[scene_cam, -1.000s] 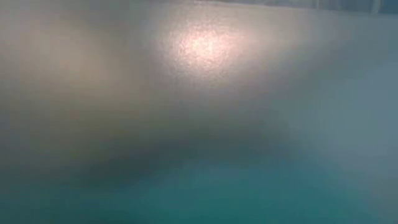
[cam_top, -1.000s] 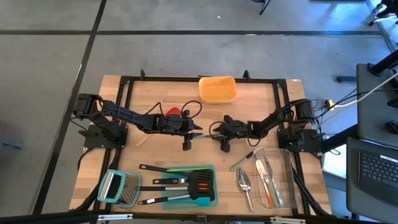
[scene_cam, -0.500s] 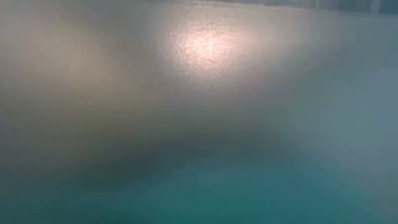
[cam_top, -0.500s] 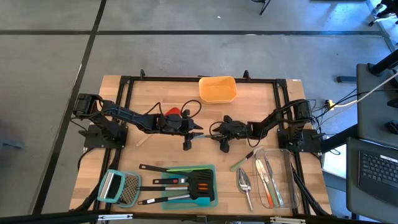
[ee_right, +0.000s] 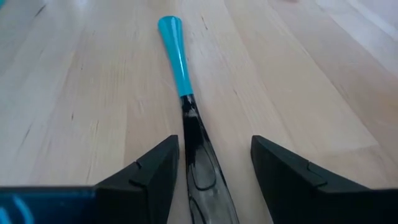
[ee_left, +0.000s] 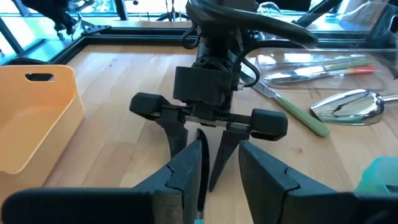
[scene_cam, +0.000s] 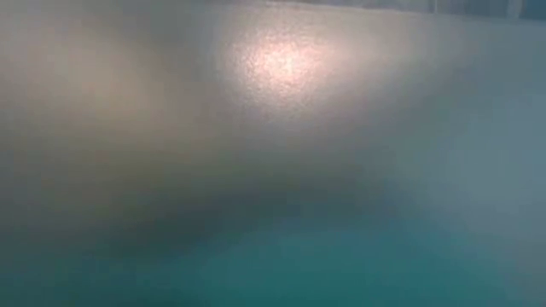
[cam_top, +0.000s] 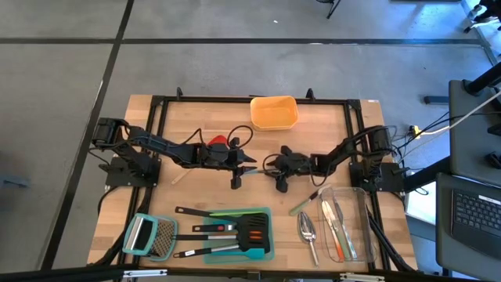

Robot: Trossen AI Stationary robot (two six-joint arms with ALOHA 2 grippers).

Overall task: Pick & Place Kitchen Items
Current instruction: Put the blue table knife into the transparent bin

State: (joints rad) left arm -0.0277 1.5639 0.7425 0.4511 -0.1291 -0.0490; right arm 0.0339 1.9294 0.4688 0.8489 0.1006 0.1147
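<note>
A slim spatula [ee_right: 177, 62] with a teal end and a dark, clear end lies flat on the wooden table at its middle [cam_top: 252, 173]. My right gripper [ee_right: 214, 149] is low over the table and open. Its fingers stand on either side of the spatula's dark end without touching it. My left gripper [cam_top: 237, 174] faces it from the table's left, raised above the spatula's teal end. There is a narrow gap between its fingers [ee_left: 221, 152], and they hold nothing. Other utensils lie along the near side. The low view is blurred out.
An orange container [cam_top: 274, 112] stands at the far edge. On the near side are a teal tray [cam_top: 266, 252] with black turners and a grater [cam_top: 149, 236]. A clear container [cam_top: 354, 227] with cutlery, a silver spoon [cam_top: 308, 229] and a green-handled knife [cam_top: 301, 205] lie near right.
</note>
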